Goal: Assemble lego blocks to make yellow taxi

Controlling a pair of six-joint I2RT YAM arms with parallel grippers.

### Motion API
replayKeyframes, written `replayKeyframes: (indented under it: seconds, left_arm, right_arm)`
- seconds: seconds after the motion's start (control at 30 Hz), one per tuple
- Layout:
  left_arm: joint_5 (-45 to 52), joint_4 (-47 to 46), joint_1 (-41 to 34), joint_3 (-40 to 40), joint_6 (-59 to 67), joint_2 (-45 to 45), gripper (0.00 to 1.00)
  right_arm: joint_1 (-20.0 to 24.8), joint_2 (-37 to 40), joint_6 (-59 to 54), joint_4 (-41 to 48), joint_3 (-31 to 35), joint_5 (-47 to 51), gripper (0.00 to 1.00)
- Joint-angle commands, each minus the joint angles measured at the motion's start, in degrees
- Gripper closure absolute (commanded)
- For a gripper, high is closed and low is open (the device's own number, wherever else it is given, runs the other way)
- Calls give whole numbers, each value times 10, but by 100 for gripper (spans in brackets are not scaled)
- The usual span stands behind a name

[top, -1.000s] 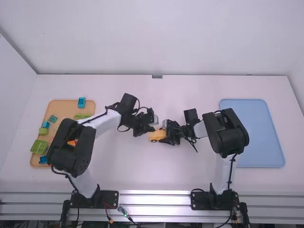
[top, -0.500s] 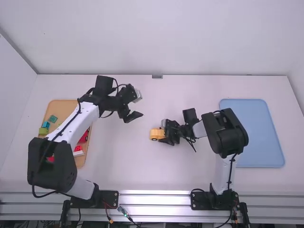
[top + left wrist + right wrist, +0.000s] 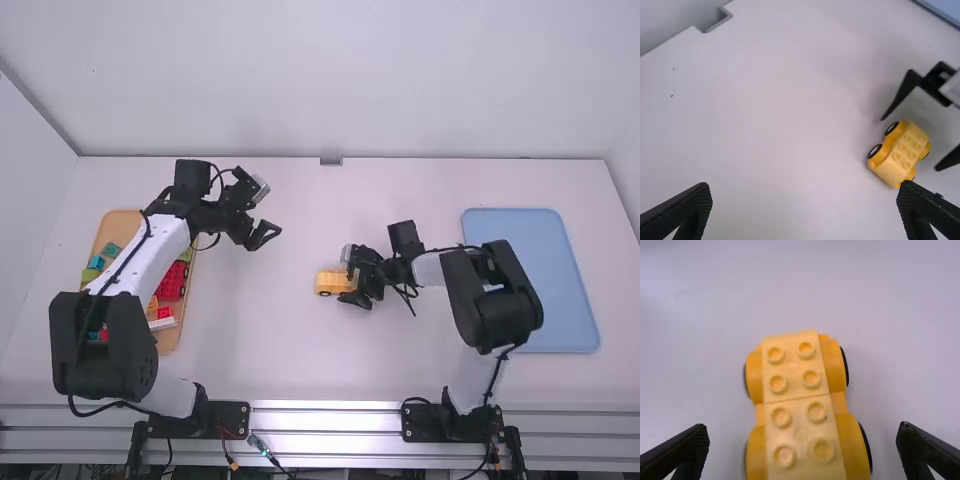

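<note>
The left arm crosses a tan, round-cornered tray (image 3: 122, 216) of red, green and blue blocks (image 3: 172, 281); its black pincer (image 3: 266, 240) gapes, empty. Mid-bench (image 3: 290, 345) sits the yellow, 4-wheeled plastic car (image 3: 328, 282), 8 round studs showing, the right black pincer (image 3: 348, 284) spread wide around it, holding nothing. Beyond lies a light-blue rectangular tray (image 3: 515, 228).

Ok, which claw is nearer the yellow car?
The right claw, open close by the car; the left claw, also open, hangs clearly farther off.
</note>
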State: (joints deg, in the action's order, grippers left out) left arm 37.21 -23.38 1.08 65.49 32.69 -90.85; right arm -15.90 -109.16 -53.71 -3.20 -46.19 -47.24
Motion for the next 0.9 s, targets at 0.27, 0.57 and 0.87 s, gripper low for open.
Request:
replayKeyframes:
  seconds: [0.27,0.57,0.87]
  left_arm:
    - [-122,0,63,-6,-230,4,1]
    - [-443,-156,172,-6,-803,4,1]
    - [-478,-222,246,-19,-868,4,1]
  right_arm:
    - [1,189,-2,148,-41,154,1]
    - [-4,214,-4,117,-40,156,1]
    - [-10,214,-21,109,-40,156,1]
